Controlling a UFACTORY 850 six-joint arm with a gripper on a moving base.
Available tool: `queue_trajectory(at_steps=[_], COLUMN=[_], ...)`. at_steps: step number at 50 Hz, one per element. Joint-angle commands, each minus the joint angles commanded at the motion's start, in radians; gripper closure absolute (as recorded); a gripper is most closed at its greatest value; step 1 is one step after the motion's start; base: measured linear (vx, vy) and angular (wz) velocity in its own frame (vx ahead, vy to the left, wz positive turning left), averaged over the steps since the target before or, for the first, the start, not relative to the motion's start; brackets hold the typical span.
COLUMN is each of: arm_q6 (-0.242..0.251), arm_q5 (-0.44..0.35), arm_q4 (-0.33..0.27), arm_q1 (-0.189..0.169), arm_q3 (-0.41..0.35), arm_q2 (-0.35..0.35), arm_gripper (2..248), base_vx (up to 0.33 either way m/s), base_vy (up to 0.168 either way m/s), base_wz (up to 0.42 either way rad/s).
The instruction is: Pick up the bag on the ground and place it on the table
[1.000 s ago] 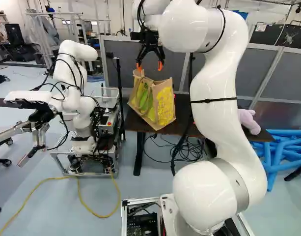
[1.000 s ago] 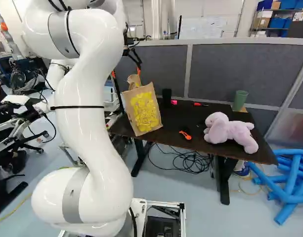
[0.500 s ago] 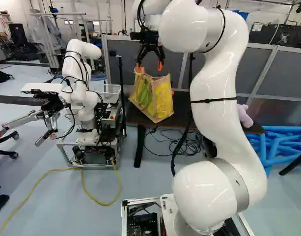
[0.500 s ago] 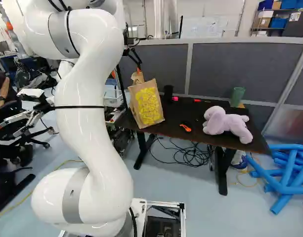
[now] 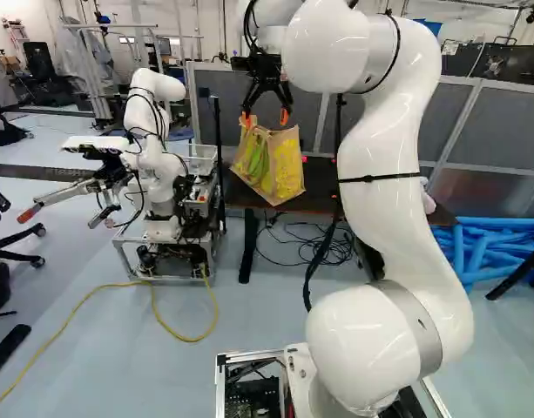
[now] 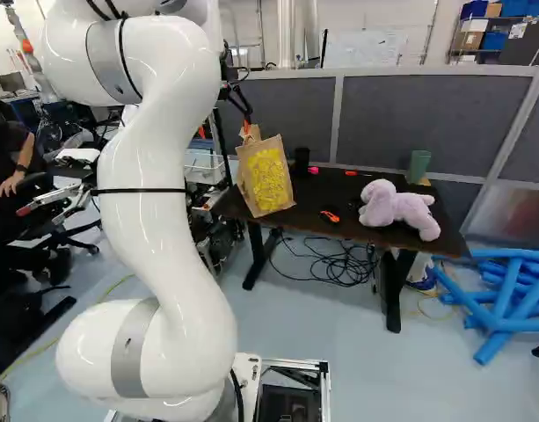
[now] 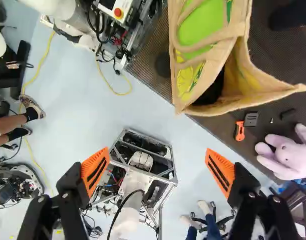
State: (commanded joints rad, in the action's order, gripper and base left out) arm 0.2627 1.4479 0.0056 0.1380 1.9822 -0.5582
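Observation:
Wide apart and empty, the orange-padded fingers of my gripper [image 5: 266, 116] appear just above the top of the bag [image 5: 282, 170] in the left base view. The tan bag with yellow and green print [image 6: 269, 183] stands upright on the dark table [image 6: 317, 211], near the end closest to my arm in the right base view. In the wrist view nothing lies between the fingertips of the open gripper [image 7: 156, 154]; the bag [image 7: 205, 30], its mouth gaping, is out ahead of them on the table [image 7: 217, 121], touching neither finger.
A purple plush toy [image 6: 396, 209], an orange-black tool [image 6: 330, 216], a black cup [image 6: 302, 160] and a green cup [image 6: 418, 165] share the table. Grey partitions [image 6: 418, 119] rise behind; blue tubes [image 6: 506, 290] lie beyond its far end. Another robot [image 5: 158, 183] stands left in the left base view.
The base has moved, backing away and turning a little, so table and bag shift together in the base views. My arm keeps its pose and the gripper stays open; the bag remains on the table.

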Motion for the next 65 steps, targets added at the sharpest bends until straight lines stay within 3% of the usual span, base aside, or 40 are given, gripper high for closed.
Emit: queue_trajectory(at_steps=[30, 65], arm_q6=[0.0, -0.001], arm_q5=[0.0, -0.012], arm_q4=[0.0, 0.0], arm_q1=[0.0, -0.001], arm_q3=[0.0, -0.01], arm_q2=[0.0, 0.004], arm_gripper=[3, 3], base_vx=[-0.161, 0.0], base_vy=[0.001, 0.0], base_wz=[0.024, 0.0])
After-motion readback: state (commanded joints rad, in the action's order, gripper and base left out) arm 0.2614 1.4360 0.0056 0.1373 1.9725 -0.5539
